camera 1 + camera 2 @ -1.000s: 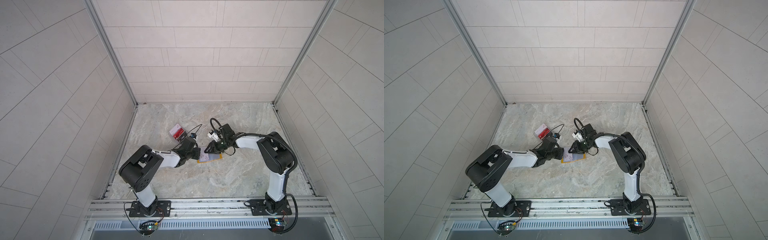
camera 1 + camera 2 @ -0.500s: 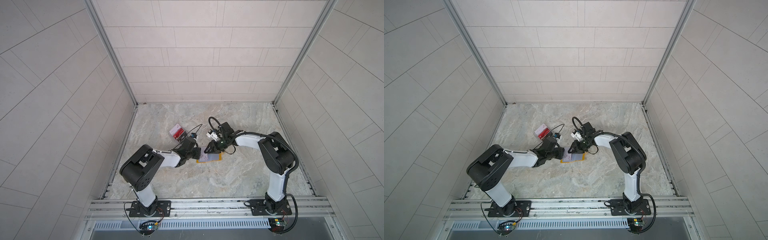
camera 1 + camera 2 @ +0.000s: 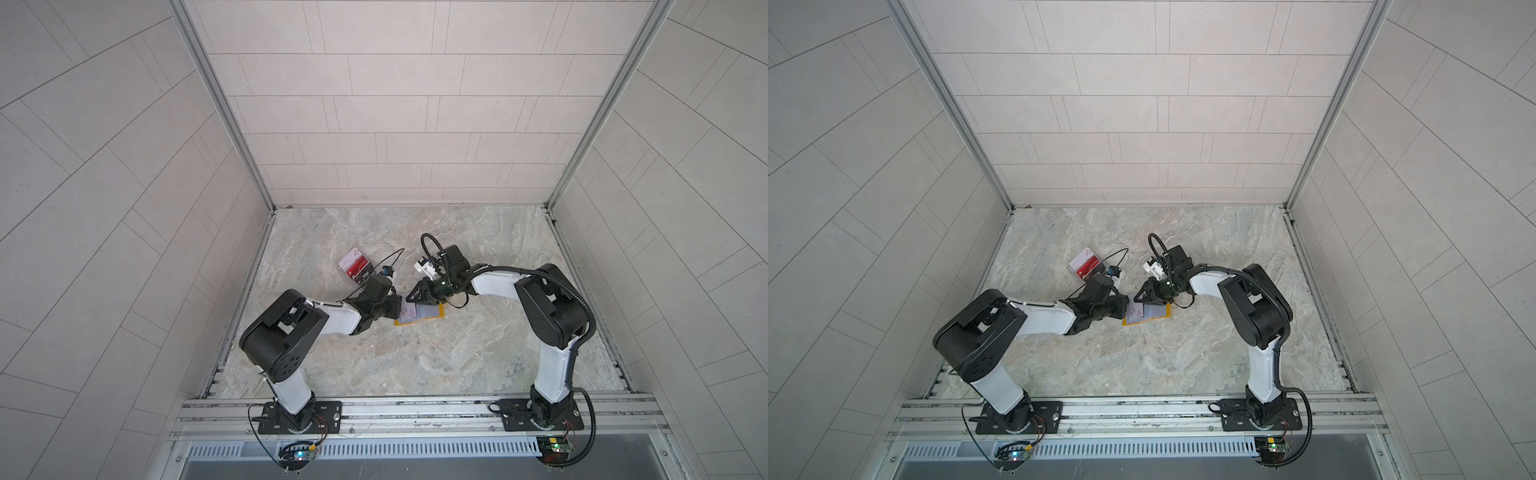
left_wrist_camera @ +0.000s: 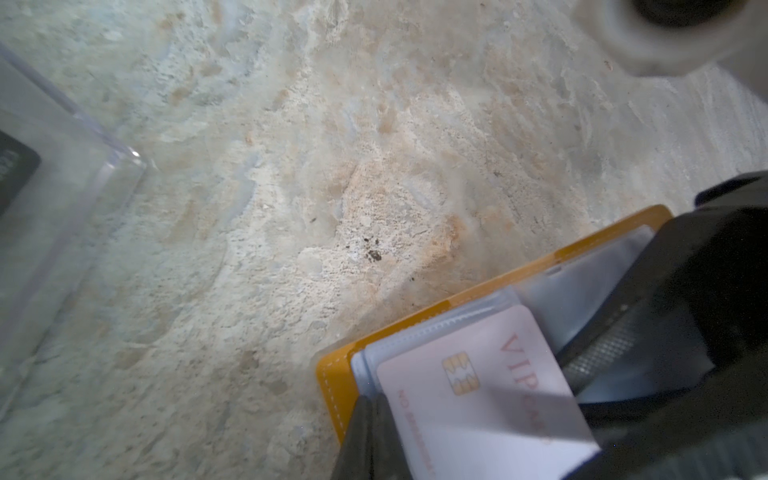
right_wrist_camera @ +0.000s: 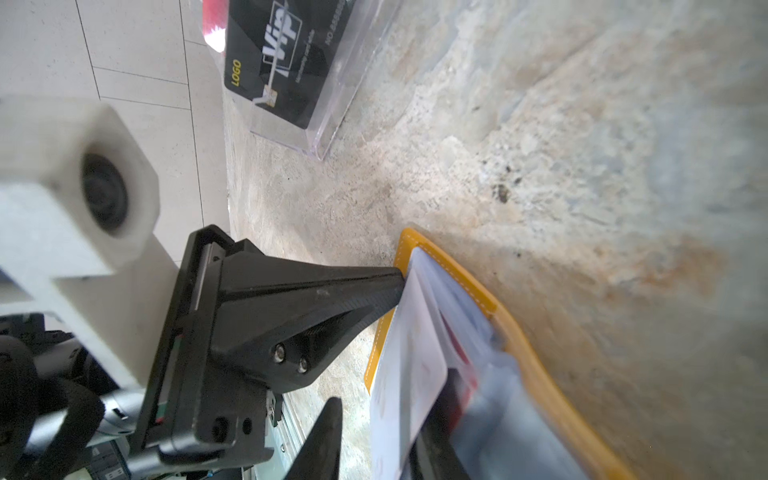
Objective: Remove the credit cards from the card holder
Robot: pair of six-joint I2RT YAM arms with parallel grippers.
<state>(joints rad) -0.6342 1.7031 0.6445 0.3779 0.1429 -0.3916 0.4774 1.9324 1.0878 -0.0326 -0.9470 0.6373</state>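
Slippage of the whitish card (image 4: 478, 399) is the main hazard: the right gripper (image 3: 412, 296) straddles it with jaws part-open, grip unconfirmed, while the left gripper (image 5: 392, 291), fully closed, rests its tip at the card holder (image 3: 426, 313) at centre of both top views, so a pull may drag the holder.

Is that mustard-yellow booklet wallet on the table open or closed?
Open. The mustard-yellow wallet lies spread, clear plastic sleeves and a whitish VIP card exposed.
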